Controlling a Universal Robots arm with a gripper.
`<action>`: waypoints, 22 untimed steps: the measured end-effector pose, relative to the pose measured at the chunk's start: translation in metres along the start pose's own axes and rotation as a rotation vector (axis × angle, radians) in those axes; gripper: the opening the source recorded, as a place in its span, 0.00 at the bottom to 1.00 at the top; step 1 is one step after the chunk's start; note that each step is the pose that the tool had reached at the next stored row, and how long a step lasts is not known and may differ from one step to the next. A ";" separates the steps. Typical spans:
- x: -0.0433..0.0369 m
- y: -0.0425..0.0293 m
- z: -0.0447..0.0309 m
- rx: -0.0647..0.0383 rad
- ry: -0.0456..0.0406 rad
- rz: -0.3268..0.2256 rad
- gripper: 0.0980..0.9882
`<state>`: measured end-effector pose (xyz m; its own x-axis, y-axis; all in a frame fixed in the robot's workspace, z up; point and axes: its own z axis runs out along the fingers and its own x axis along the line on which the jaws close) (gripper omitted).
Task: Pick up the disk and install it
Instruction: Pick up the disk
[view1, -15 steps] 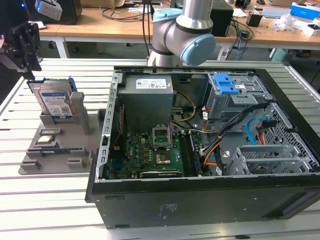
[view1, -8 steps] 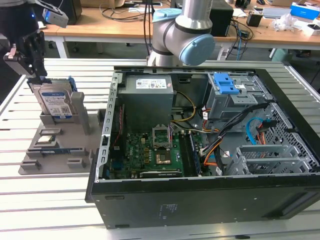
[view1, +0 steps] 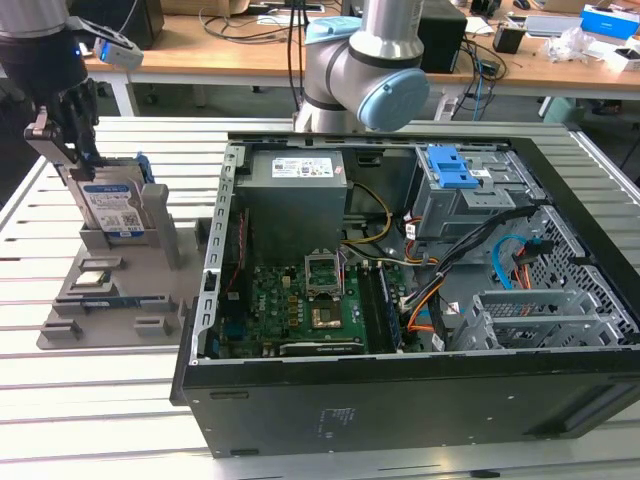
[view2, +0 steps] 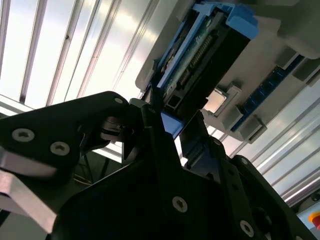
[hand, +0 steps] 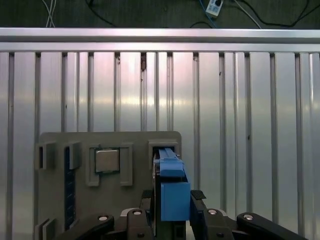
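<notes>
Nearest in the exterior view is the black wall of an open computer case (view1: 400, 410), lying on its side on a slatted metal table (view1: 90, 410), with a green circuit board (view1: 300, 305) on its floor. To the exterior view's left of the case, close beside it, sits a flat grey holder (view1: 100, 318) with several slots, one of them keeping a small square chip (hand: 107, 160). At the holder's far end the disk (view1: 113, 205) stands upright on its edge in a slot, label facing the camera, blue side rails around it. The gripper (view1: 70, 150) reaches down onto the top of the disk; in both wrist views its black fingers (hand: 199, 200) press against the two faces of the disk's blue end (hand: 174, 192), so it is clamped on the disk. Farther back inside the case are a grey power-supply box (view1: 295, 195) and a metal bay with a blue latch (view1: 455, 175). Behind the case rises the arm (view1: 370, 70), and beyond that are cluttered wooden desks (view1: 250, 45).
</notes>
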<state>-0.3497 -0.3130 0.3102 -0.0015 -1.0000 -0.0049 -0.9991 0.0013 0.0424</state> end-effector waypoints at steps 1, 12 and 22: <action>0.0000 -0.0001 0.0016 0.000 0.0001 0.000 0.36; 0.0001 -0.0007 0.0156 0.000 0.0001 0.000 0.36; 0.0001 -0.0009 0.0210 0.000 0.0001 0.000 0.36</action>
<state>-0.3497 -0.3131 0.2892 -0.0013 -1.0000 -0.0048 -0.9991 0.0011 0.0425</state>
